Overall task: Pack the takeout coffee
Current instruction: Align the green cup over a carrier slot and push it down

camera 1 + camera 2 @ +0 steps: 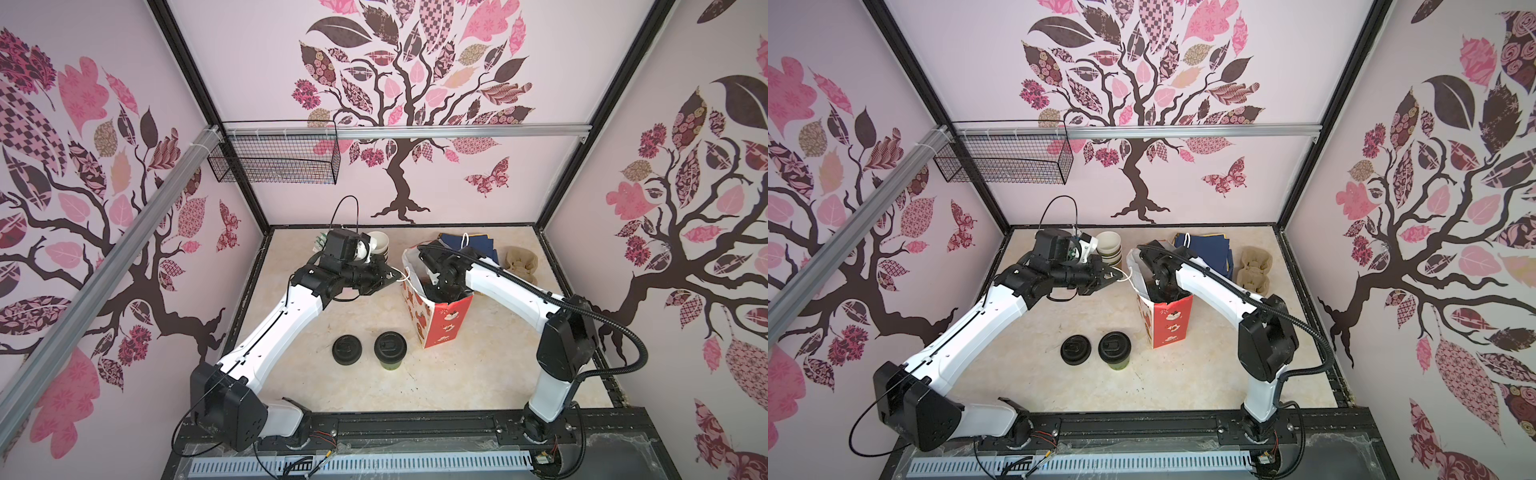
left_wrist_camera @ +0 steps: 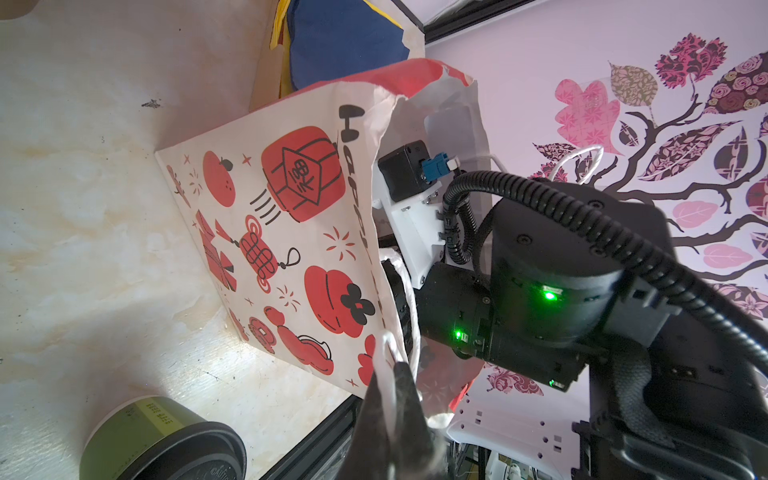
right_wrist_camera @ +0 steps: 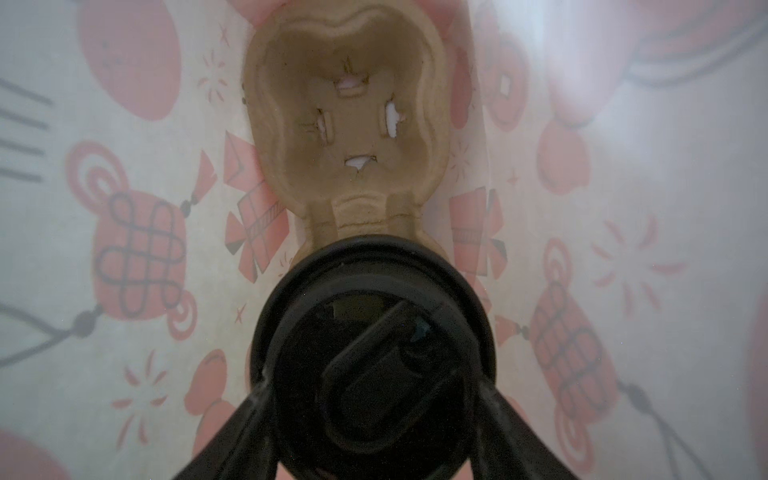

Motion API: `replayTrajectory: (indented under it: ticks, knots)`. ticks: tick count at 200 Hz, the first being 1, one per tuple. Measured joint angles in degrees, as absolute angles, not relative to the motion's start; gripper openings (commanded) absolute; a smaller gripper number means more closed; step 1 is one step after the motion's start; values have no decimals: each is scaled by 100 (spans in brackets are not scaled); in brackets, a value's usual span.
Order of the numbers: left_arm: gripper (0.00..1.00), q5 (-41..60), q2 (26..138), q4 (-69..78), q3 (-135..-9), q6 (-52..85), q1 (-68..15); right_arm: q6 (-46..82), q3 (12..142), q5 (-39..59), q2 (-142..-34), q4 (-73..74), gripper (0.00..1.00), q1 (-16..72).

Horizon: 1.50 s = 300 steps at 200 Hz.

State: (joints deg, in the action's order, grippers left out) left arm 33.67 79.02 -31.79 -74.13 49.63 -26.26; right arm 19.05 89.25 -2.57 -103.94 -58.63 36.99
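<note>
Left end effector (image 2: 392, 372) is pressed together on the white string handle (image 2: 386, 345) of the red-and-white paper bag (image 1: 440, 328), which stands upright on the table (image 1: 332, 386). I only get that pinch clearly from the left wrist view. In both top views it's just a thin string running to the tips.

Right arm (image 1: 498, 278) goes down through the bag's mouth, so both top views hide the right end effector. The right wrist view fills that in. Right end effector (image 3: 376, 386) is clamped around a lidded cup (image 3: 374, 324), with fingers (image 3: 241, 424) on either side of the black lid. That cup sits in one socket of a brown pulp carrier (image 3: 349, 116) at the bag's bottom. The carrier's other socket shows its slotted floor.

The other cup (image 1: 390, 349), green with its lid on, stands on the table near the bag, just beside a stack of black lids (image 1: 347, 350). The left wrist view catches it too, at the edge.

The top views show the back of the table: stacked white cups (image 1: 379, 241), blue bags (image 1: 478, 245), spare carriers (image 1: 519, 259).
</note>
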Motion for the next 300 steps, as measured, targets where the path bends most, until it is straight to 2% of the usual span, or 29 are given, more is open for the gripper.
replayTrajectory:
  ticks: [300]
  knots:
    - [0,3367,7902,-3177,-7413,4969,-2622,1857,8683,-401,-10372,-5636,58,3732]
